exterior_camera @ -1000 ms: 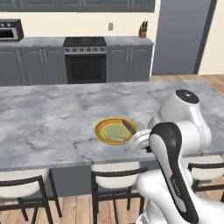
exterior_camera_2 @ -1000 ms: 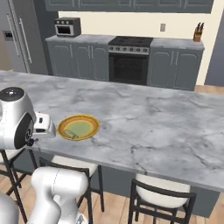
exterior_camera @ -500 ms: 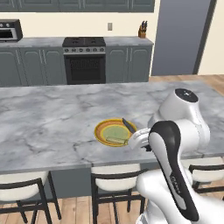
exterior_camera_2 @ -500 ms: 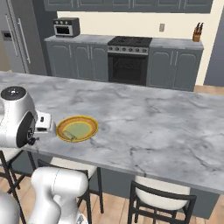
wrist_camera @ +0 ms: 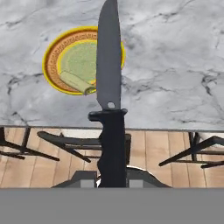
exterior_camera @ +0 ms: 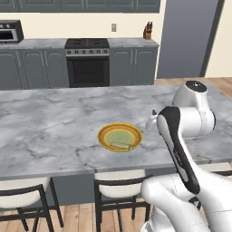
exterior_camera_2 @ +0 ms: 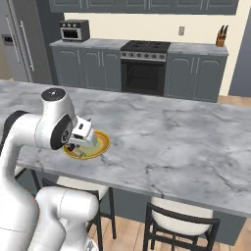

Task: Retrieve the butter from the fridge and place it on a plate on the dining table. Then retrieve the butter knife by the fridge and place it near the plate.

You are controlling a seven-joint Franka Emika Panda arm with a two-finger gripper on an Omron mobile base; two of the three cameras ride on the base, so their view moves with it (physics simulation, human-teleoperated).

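My gripper [wrist_camera: 113, 177] is shut on the handle of the butter knife [wrist_camera: 109, 65]. Its dark blade points away from me, over the right rim of the plate [wrist_camera: 52, 57]. The plate [exterior_camera: 106, 136] rests near the front edge of the dining table [exterior_camera: 54, 122], with the pale butter [wrist_camera: 78, 82] lying in it. From the left base view the butter [exterior_camera: 119, 145] sits toward the plate's near side. My hand [exterior_camera_2: 82, 131] hovers by the plate [exterior_camera_2: 101, 142]. The fridge [exterior_camera_2: 19, 39] stands far back on the left.
Dark stools [exterior_camera: 118, 181] are tucked under the table's front edge, one more [exterior_camera_2: 181, 220] further along. The stove [exterior_camera: 87, 61], a knife block [exterior_camera: 147, 31] and a microwave [exterior_camera_2: 74, 30] line the back counter. Bare marble [exterior_camera_2: 186, 142] stretches right of the plate.
My arm has swung: the hand and knife have drawn off the plate's right edge, a little up and to the right. Plate and butter have not moved.
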